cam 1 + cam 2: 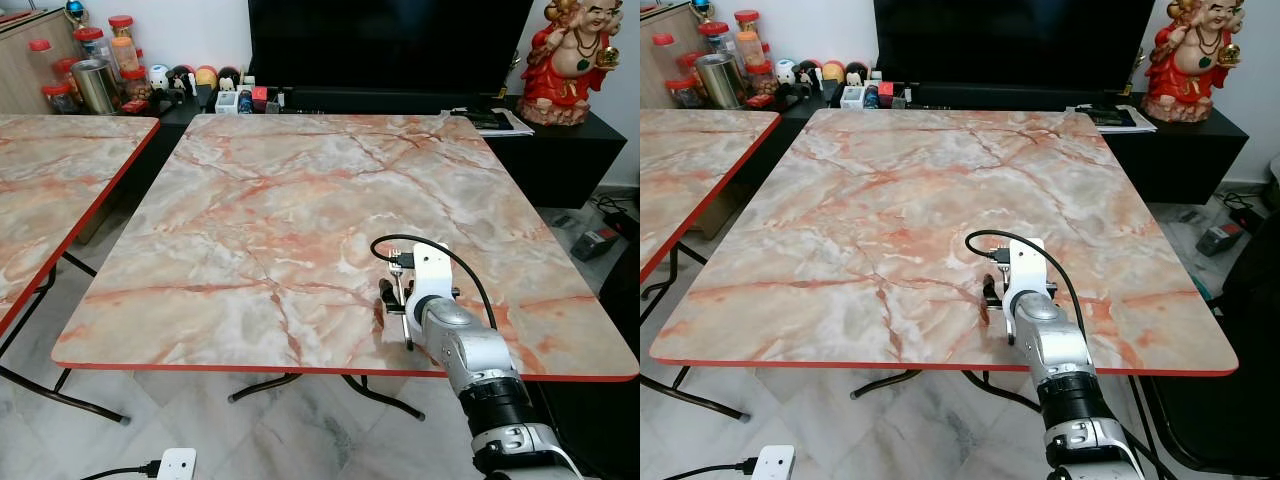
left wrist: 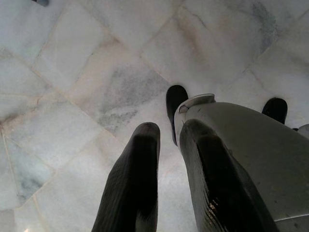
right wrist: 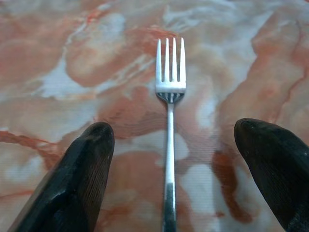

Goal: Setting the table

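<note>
A silver fork (image 3: 168, 145) lies flat on the marble-patterned table (image 1: 260, 200), near its front edge on the right side, tines pointing to the far side. My right gripper (image 3: 175, 130) is low over the table and open. Its black fingers (image 3: 87, 164) stand on either side of the fork's handle, not touching it. From the head, the fork (image 1: 398, 280) shows just left of the white wrist, and the right gripper (image 1: 397, 300) is partly hidden by the arm. My left gripper (image 2: 169, 145) hangs idle over the floor, fingers close together.
A second marble table (image 1: 50, 170) stands to the left with a gap between. Behind are a dark cabinet with jars (image 1: 100, 70), a TV (image 1: 390, 45), papers (image 1: 490, 120) and a red figurine (image 1: 572, 60). My left wrist's white mount shows above the tiled floor.
</note>
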Available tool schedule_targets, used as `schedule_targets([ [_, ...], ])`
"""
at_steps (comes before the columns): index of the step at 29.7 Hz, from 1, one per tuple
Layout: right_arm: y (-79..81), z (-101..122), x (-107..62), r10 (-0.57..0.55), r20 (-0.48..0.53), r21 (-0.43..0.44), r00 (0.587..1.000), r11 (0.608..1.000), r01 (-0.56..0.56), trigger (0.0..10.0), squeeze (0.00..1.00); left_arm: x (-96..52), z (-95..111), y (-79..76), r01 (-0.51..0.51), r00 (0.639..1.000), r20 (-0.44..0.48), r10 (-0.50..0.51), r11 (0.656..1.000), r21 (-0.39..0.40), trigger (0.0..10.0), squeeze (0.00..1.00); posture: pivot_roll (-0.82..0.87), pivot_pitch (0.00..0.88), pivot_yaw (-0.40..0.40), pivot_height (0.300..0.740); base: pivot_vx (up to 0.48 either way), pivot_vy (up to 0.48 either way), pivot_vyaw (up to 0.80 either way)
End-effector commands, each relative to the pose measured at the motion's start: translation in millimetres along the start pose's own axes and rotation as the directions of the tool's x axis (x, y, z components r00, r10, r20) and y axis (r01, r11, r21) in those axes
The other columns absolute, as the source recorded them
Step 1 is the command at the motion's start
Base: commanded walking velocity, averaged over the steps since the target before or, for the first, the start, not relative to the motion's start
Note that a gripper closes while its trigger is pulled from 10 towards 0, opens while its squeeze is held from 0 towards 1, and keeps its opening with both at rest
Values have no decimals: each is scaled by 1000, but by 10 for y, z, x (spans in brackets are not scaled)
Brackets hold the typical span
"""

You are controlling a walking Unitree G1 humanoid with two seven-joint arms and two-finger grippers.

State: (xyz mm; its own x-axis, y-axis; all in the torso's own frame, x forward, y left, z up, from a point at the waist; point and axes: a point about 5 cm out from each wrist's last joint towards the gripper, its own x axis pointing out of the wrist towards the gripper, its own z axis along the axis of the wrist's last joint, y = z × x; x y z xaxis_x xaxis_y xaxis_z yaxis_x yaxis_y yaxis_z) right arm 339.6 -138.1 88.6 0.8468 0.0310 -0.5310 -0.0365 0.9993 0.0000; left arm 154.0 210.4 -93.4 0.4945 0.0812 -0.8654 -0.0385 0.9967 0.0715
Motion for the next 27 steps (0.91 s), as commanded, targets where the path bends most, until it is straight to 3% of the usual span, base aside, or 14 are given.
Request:
schedule_targets([
  [1, 27, 77, 9, 10, 20, 1, 1000, 1000, -10, 10000, 0, -3, -61, -38, 11, 999, -33, -11, 1000, 4, 10000, 0, 30, 0, -38, 728, 0, 0, 0],
  [9, 15, 26, 52, 2, 16, -15, 1000, 1000, -1, 10000, 0, -3, -65, -49, 10, 999, -30, -10, 1000, -1, 10000, 0, 31, 0, -42, 728, 0, 0, 0],
  [12, -4, 30, 91, -8, 74, -11, 997, 1000, 8, 10000, 0, -3, -64, -50, 5, 1000, -24, -5, 1000, -7, 10000, 0, 28, 0, -42, 728, 0, 0, 0],
  [20, 3, 69, 163, 3, 113, -26, 994, 1000, 0, 10000, 0, 0, -44, -52, 1, 1000, -17, -1, 1000, -16, 10000, 0, 37, 0, -41, 728, 0, 0, 0],
  [27, 11, -10, 213, 2, 87, -46, 996, 999, 2, 10000, 0, 2, -35, -49, 0, 1000, -18, 0, 1000, -20, 10000, 0, 37, 0, -36, 728, 0, 0, 0],
])
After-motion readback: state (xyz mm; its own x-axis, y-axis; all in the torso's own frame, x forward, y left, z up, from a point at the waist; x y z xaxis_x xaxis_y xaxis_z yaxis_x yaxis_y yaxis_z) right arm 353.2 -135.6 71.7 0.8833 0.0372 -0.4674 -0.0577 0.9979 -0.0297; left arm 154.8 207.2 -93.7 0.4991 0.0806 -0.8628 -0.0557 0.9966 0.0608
